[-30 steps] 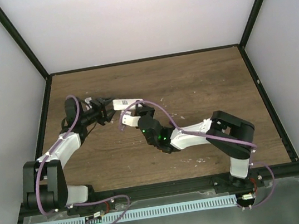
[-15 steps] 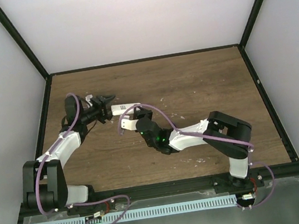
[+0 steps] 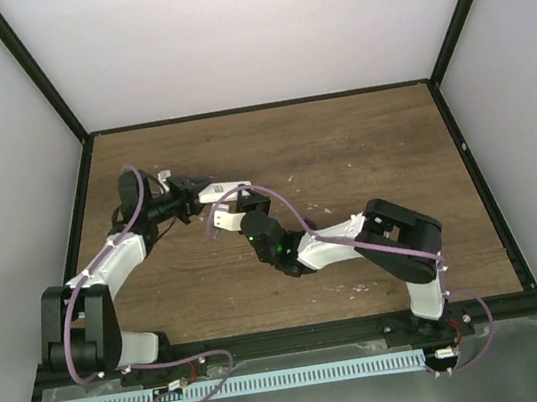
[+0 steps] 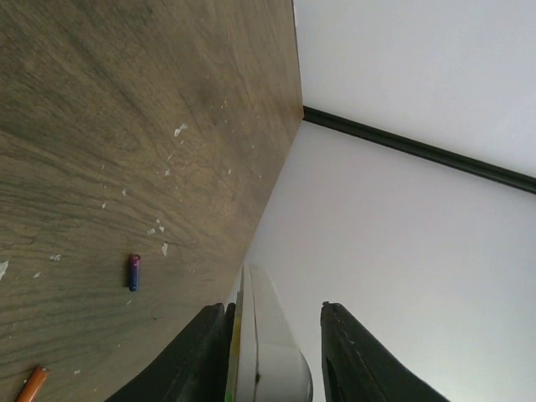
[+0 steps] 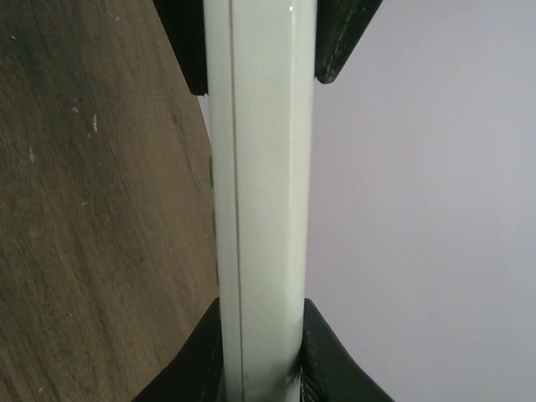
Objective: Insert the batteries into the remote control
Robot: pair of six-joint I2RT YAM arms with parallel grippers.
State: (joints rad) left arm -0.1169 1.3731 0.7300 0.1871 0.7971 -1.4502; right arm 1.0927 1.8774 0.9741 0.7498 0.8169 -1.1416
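Spanning the gap between both arms, the remote control (image 3: 223,188) is held above the table (image 3: 362,147), left of centre. The right gripper (image 3: 233,204) is seen clamped on it, with both fingers (image 5: 197,360) pressed against its broad faces. The left gripper (image 3: 198,191) is placed around the opposite end. One finger (image 4: 201,356) is laid against the casing, while a thin strip of wall (image 4: 419,251) is visible beside the other finger (image 4: 360,368); whether that grip is complete cannot be told. The purple battery (image 4: 133,272) and the orange battery (image 4: 32,385) are found lying on the wood, apart from each other, among pale chips (image 4: 180,130).
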